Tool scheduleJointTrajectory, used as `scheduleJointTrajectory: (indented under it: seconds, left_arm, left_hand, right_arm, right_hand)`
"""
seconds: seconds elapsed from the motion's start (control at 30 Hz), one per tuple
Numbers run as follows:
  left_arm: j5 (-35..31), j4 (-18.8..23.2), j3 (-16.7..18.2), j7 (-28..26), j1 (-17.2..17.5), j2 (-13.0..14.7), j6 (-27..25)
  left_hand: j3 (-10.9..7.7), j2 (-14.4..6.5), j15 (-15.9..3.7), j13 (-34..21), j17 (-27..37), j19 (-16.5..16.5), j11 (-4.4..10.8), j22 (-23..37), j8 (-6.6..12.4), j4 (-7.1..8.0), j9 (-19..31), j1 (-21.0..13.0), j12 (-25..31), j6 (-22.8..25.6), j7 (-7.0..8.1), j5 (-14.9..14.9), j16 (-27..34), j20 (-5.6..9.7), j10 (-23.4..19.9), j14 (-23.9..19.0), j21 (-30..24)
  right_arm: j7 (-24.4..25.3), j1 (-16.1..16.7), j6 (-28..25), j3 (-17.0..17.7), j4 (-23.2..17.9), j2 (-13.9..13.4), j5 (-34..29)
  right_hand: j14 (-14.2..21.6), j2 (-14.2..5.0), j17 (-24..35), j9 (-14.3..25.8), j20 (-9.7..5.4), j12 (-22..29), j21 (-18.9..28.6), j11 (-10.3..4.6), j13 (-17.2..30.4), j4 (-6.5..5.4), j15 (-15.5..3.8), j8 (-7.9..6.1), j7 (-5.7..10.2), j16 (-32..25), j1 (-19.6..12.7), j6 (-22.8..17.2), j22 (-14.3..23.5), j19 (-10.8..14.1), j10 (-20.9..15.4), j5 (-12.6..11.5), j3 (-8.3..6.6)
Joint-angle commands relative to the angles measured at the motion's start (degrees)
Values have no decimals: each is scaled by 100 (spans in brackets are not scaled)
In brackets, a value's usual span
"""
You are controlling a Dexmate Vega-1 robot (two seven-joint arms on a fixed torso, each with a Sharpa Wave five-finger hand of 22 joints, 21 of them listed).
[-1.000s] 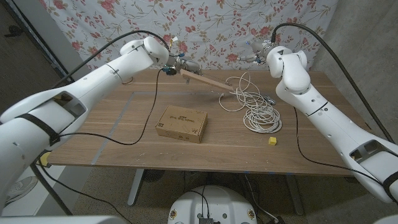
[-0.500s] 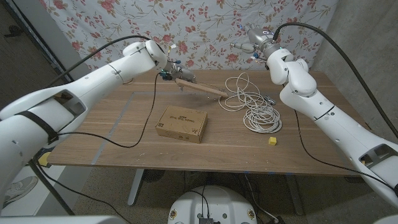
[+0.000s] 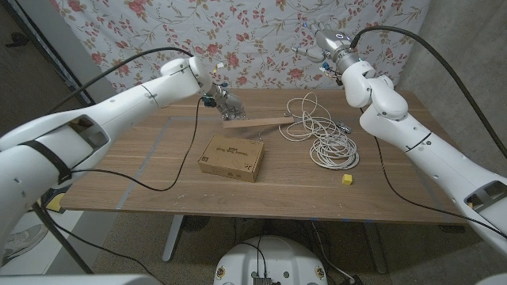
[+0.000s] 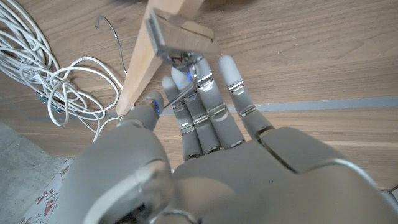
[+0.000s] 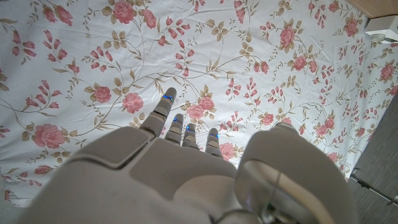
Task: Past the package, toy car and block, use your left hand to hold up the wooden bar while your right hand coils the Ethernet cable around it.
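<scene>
While the left hand [image 3: 218, 96] pinches its near end, the wooden bar [image 3: 255, 121] lies pointing toward the Ethernet cable [image 3: 326, 134].

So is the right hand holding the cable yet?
No, in the head view the right hand is raised against the floral cloth, apart from the cable, which lies coiled on the table.

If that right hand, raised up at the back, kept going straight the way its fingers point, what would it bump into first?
Most likely the flowered cloth hanging behind the table. The right hand points at it with nothing visible between, though how far off it hangs is hard to judge.
</scene>
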State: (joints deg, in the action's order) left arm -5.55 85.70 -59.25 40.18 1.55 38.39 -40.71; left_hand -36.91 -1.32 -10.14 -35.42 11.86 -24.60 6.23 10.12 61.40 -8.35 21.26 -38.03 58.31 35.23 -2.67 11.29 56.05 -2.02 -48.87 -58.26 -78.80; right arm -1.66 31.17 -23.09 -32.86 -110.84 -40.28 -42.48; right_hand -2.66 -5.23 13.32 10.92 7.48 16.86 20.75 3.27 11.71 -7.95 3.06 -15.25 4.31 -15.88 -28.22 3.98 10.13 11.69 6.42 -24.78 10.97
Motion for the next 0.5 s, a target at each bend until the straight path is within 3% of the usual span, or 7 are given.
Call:
scheduleJointTrajectory:
  seconds: [0.03,0.1,0.2,0.27,0.37,0.4,0.5]
  left_arm:
    - [-447,-262,-490,604,-354,-84,167]
    - [-541,-411,-647,900,-493,-145,261]
    - [-589,-662,-763,1237,-614,-236,467]
    - [-644,-803,-835,1434,-692,-295,554]
    - [-696,-810,-798,1470,-678,-295,578]
    - [-707,-758,-757,1439,-651,-265,572]
    - [-654,-489,-499,1208,-478,-105,530]
  left_hand:
    - [28,183,231,695,-141,385,-111,11,-643,-15,-439,-286,-604,-806,-120,116,-1196,-188,842,1152,204]
    - [79,385,409,1102,-113,824,-262,9,-1330,28,-796,-336,-1087,-1513,-245,189,-1965,-343,1751,1987,415]
    - [288,623,878,1482,-47,1484,-537,-3,-2033,88,-997,-365,-1528,-2185,-389,316,-2675,-615,2596,3023,772]
    - [412,716,1070,1617,-36,1798,-670,-9,-2312,111,-1020,-367,-1729,-2459,-385,373,-2896,-691,2962,3419,968]
    - [703,871,1424,1828,-37,2343,-906,-18,-2820,192,-1043,-276,-2096,-3038,-572,491,-3241,-828,3528,4158,1369]
    - [883,901,1556,1934,-41,2582,-1028,-21,-3113,264,-1061,-182,-2364,-3455,-565,553,-3401,-876,3917,4534,1589]
    - [1226,904,1826,2123,-49,3000,-1217,-17,-3654,382,-1088,-38,-2933,-4153,-488,684,-3720,-972,4741,5269,2023]
  right_arm:
    - [463,-53,283,-63,113,-129,336]
    - [523,-65,341,-73,145,-135,361]
    - [618,-73,411,-84,187,-138,385]
    - [679,-79,425,-94,211,-121,388]
    - [722,-103,471,-99,260,-100,441]
    - [757,-109,523,-85,293,-87,497]
    - [766,-134,649,-52,365,-63,685]
  right_hand:
    - [32,24,10,3,0,-20,-6,50,14,44,19,18,-52,-1,-46,1,8,47,8,22,27]
    - [48,22,8,3,-3,-22,-6,54,14,49,8,17,-58,-4,-53,-14,8,60,6,25,28]
    - [60,19,3,3,-9,-28,-4,57,12,59,1,26,-66,-2,-68,-19,9,86,2,30,28]
    - [60,17,1,3,-15,-30,-4,56,12,63,-2,30,-65,1,-74,-22,9,95,2,32,28]
    - [69,15,-5,3,-10,-26,-11,56,11,74,-9,34,-58,5,-89,-43,10,102,-26,37,30]
    - [66,15,-5,3,-9,-22,-13,56,10,76,-10,33,-54,7,-92,-51,10,103,-39,39,31]
    - [82,10,-9,2,8,-18,-14,49,9,80,-1,19,-49,8,-97,-120,10,128,-68,46,35]
